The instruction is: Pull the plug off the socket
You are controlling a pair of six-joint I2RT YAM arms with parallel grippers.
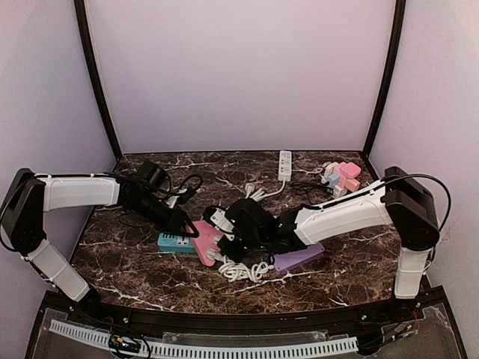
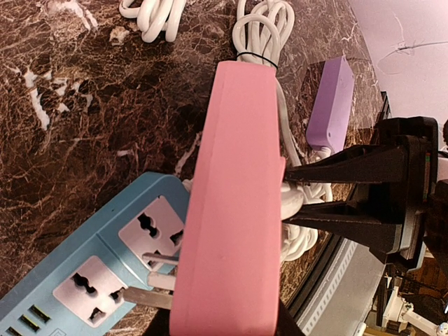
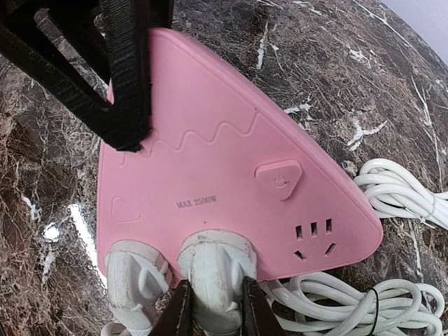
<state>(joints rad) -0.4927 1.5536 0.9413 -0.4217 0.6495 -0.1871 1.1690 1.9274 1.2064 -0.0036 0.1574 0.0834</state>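
Note:
A pink triangular socket (image 3: pixel 231 182) lies tilted near the table's middle (image 1: pixel 206 241). My left gripper (image 1: pixel 187 224) is shut on its far corner, with a black finger (image 3: pixel 122 77) lying across the pink face. Two white plugs sit side by side in the socket's near edge. My right gripper (image 3: pixel 215 311) is shut on the right-hand plug (image 3: pixel 213 269), its jaws pressed against both sides. The other plug (image 3: pixel 133 280) stands free to its left. In the left wrist view the socket (image 2: pixel 238 210) fills the middle, and the right gripper's fingers (image 2: pixel 336 171) reach in from the right.
A blue power strip (image 2: pixel 105 259) lies under the socket's left side, also in the top view (image 1: pixel 172 242). A purple strip (image 1: pixel 299 258) and coiled white cable (image 1: pixel 243 271) lie close by. A white strip (image 1: pixel 284 164), pink-and-white adapters (image 1: pixel 343 178) and a black adapter (image 1: pixel 152 173) sit at the back.

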